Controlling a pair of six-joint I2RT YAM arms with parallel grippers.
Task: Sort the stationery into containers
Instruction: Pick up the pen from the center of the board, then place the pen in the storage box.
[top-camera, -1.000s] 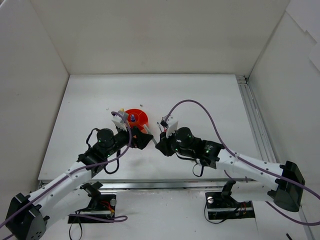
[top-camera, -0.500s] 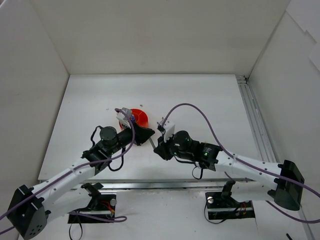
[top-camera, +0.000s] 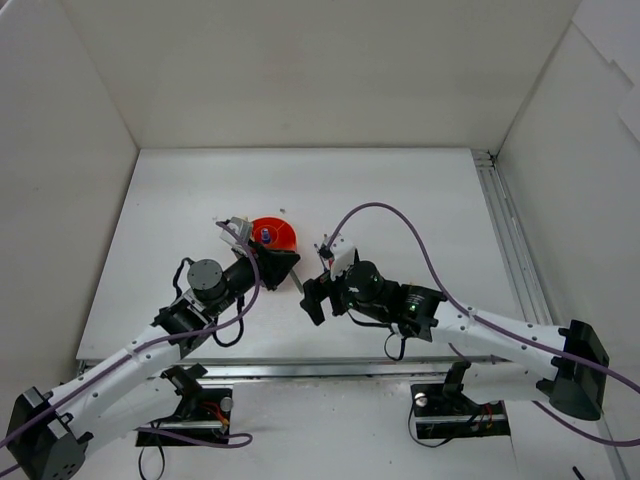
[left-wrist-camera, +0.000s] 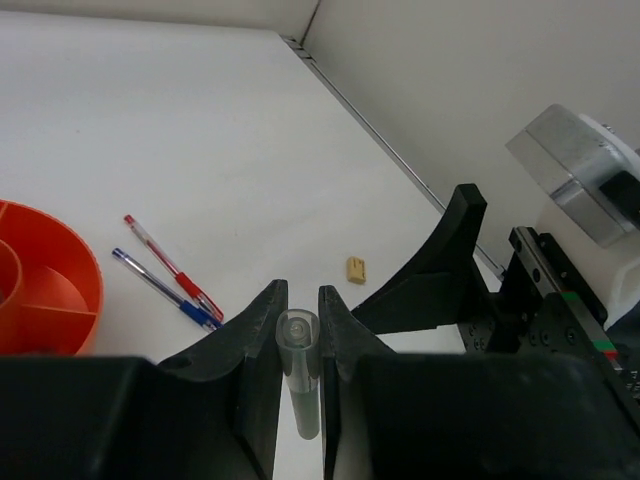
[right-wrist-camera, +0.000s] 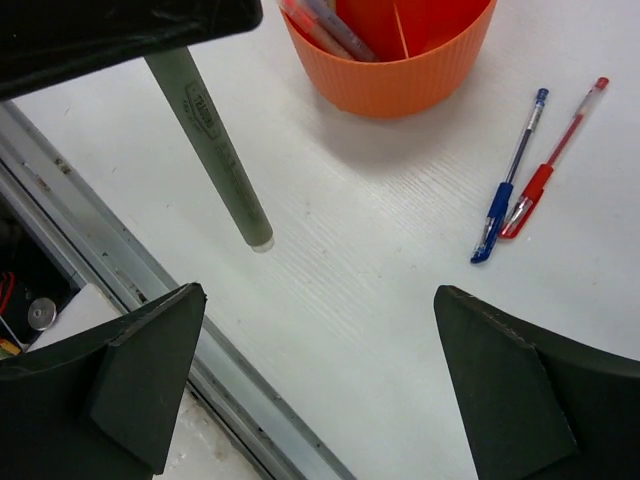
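My left gripper (left-wrist-camera: 301, 292) is shut on a grey pen (left-wrist-camera: 298, 350), which hangs in the air just right of the orange bowl (top-camera: 283, 228). In the right wrist view the grey pen (right-wrist-camera: 212, 135) slants down from the left gripper's fingers (right-wrist-camera: 120, 30) above the table. My right gripper (right-wrist-camera: 318, 295) is open, with nothing between its jaws, a little below the pen's tip. The bowl (right-wrist-camera: 400, 85) holds several pens in one compartment. A blue pen (right-wrist-camera: 508, 192) and a red pen (right-wrist-camera: 553, 160) lie side by side on the table beside it.
A small beige eraser (left-wrist-camera: 356, 269) lies on the table beyond the red pen (left-wrist-camera: 168, 262) and blue pen (left-wrist-camera: 160, 288). The metal rail at the table's near edge (right-wrist-camera: 150, 290) runs under the right gripper. White walls enclose the table.
The left gripper closed on the grey pen that the right gripper was holding. The right gripper then opened and let go of it.
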